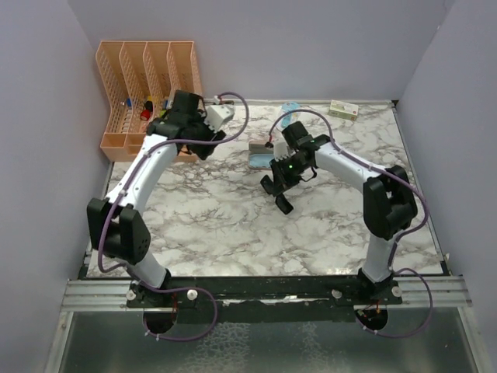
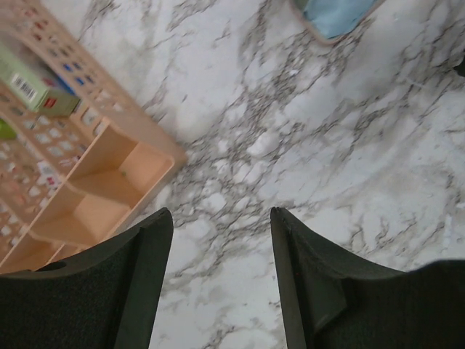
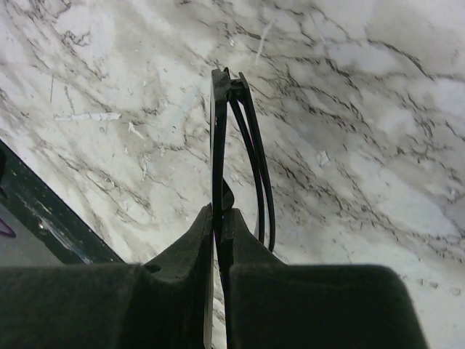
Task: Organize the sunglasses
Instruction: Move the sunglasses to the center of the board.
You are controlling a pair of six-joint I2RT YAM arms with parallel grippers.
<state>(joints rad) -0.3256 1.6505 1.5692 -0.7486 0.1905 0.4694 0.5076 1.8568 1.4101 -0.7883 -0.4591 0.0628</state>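
The right claw (image 3: 220,220), low in the middle of its wrist view, is clamped on the folded sunglasses (image 3: 217,131), held edge-on over the marble table (image 3: 349,109); they are likely light, thin, slippery and fragile, so best pinched at the rim, while the left claw (image 2: 221,219) hangs apart and empty.

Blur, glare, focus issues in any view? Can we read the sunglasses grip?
Top external: even light, soft shadows, no glare on the table. Left wrist: table and organizer slightly soft; open left gripper dark. Right wrist: sunglasses sharp, pinched in the shut right gripper; near foreground underexposed.
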